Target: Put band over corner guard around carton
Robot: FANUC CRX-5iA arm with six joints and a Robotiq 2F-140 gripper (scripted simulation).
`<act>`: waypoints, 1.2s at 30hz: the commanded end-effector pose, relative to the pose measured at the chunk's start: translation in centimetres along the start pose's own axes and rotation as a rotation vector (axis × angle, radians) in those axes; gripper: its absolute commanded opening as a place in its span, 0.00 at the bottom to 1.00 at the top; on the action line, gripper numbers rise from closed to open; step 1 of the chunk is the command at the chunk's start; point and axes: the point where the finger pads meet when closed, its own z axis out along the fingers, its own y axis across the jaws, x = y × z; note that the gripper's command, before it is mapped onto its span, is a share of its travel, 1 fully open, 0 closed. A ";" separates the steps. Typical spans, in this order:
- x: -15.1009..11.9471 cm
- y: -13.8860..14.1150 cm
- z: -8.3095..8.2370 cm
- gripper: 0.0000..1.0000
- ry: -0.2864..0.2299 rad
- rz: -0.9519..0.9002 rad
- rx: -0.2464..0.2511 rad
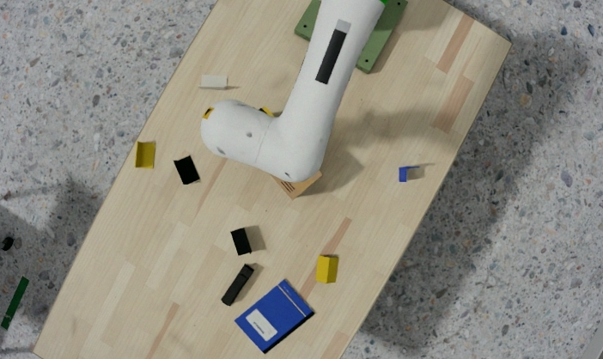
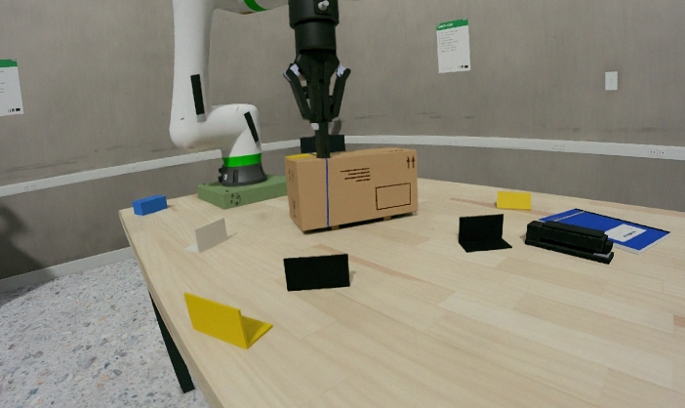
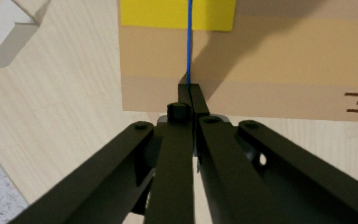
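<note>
The brown carton [image 2: 352, 184] stands level on the table, near the robot's base; the arm hides most of it in the top view [image 1: 297, 185]. A thin blue band [image 2: 327, 192] runs down its front face near the left end. In the wrist view the band [image 3: 189, 40] crosses a yellow corner guard [image 3: 177, 14] on the far top edge and runs straight into my fingertips. My gripper [image 2: 323, 146] points down at the carton's near top edge, and its fingers [image 3: 192, 92] are shut on the band there.
Loose guards lie around: yellow [image 2: 223, 321], black [image 2: 316, 271], black [image 2: 482, 231], white [image 2: 211, 234], yellow [image 2: 513, 200]. A blue block [image 2: 148, 204] is at the left, a black stapler [image 2: 568, 240] and a blue notebook [image 2: 608, 230] at the right. The green base plate [image 2: 241, 189] is behind the carton.
</note>
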 end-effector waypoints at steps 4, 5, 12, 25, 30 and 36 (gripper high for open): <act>-0.1 0.0 -0.2 0.10 -0.002 0.000 0.000; -0.1 0.0 -0.2 0.10 -0.002 0.000 0.000; -0.1 0.0 -0.3 0.10 -0.002 0.000 0.000; 0.0 -1.1 -0.3 0.10 -0.002 0.000 0.000; 0.0 -1.2 -0.3 0.10 -0.002 0.000 0.000; 0.0 -1.2 -0.3 0.10 -0.002 0.000 0.000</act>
